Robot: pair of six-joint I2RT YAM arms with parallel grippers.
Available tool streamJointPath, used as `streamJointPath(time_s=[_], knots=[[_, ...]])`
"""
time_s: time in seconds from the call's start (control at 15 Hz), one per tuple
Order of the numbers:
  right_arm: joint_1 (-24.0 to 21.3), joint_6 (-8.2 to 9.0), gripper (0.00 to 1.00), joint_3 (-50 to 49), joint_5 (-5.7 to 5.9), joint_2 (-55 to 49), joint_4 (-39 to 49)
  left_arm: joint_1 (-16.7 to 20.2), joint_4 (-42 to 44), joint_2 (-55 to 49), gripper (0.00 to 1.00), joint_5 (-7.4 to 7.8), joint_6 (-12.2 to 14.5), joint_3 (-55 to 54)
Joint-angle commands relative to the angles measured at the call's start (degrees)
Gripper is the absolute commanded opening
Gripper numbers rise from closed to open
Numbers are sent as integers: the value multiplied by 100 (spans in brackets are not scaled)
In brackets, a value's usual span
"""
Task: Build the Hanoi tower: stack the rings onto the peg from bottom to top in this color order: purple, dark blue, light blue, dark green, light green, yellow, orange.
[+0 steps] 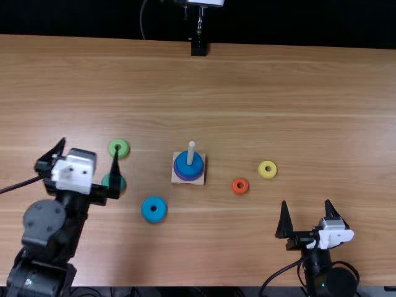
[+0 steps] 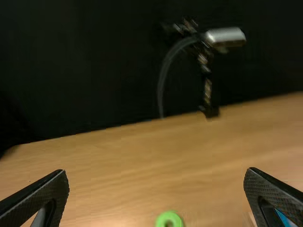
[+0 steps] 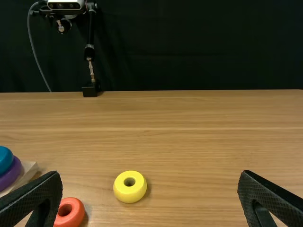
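Currently the purple ring (image 1: 177, 174) and dark blue ring (image 1: 183, 160) sit on the peg (image 1: 191, 151), so light blue looks next.

Light blue ring (image 1: 154, 209): flat on the table (image 1: 272, 93), hole up, left of the peg's base (image 1: 200, 180) and nearer the near edge. Round, so no long axis to line up with.

Left gripper (image 1: 90, 145): fingers wide apart, nothing between them, tips aimed mostly toward the far edge. From those tips the ring lies toward the right edge and back toward the near edge, off the arm's inner side rather than ahead of it. One finger partly covers the dark green ring (image 1: 122, 184) in the top view; they do not touch, the finger is well above it.

Right gripper (image 1: 306, 202): also spread and empty, clearly farther from the ring, with the orange ring (image 1: 240, 186) and open table between. Left arm is the likelier one.

Judgement: the left gripper would need to draw back and swing right, fingers clear of dark green, straddle light blue, then carry it right and toward the far edge to the peg.
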Motion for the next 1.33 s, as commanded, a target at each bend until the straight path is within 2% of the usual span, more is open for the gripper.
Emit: streamJointPath(time_s=[0.0, 0.07, 0.13, 0.27, 0.4, 0.47, 0.53, 1.0, 1.13, 1.27], knots=[[-55, -28, 100, -58, -10, -73, 16, -250, -75, 141, 100, 360, 421, 189], [-55, -28, 100, -58, -10, -73, 16, -514, -170, 308, 100, 613, 421, 207], [-55, -28, 100, -58, -10, -73, 26, -611, -444, 738, 100, 792, 421, 286], [-55, -28, 100, -58, -10, -73, 16, -901, -1203, 1152, 100, 961, 432, 532], [-55, -28, 100, -58, -10, -73, 16, -1085, -1868, 1758, 100, 1014, 421, 673], [-55, -28, 100, -58, -10, -73, 26, -1147, -2037, 1969, 100, 971, 421, 682], [-55, -28, 100, -58, -10, -73, 16, -1208, -2037, 2153, 100, 1014, 390, 682], [-55, -28, 100, -58, -10, -73, 16, -1243, -2015, 3322, 100, 1024, 358, 646], [-55, -28, 100, -58, -10, -73, 16, -1366, -2026, 3639, 100, 971, 347, 638], [-46, -28, 100, -58, -10, -73, 16, -1410, -2068, 3850, 100, 1014, 358, 682]])
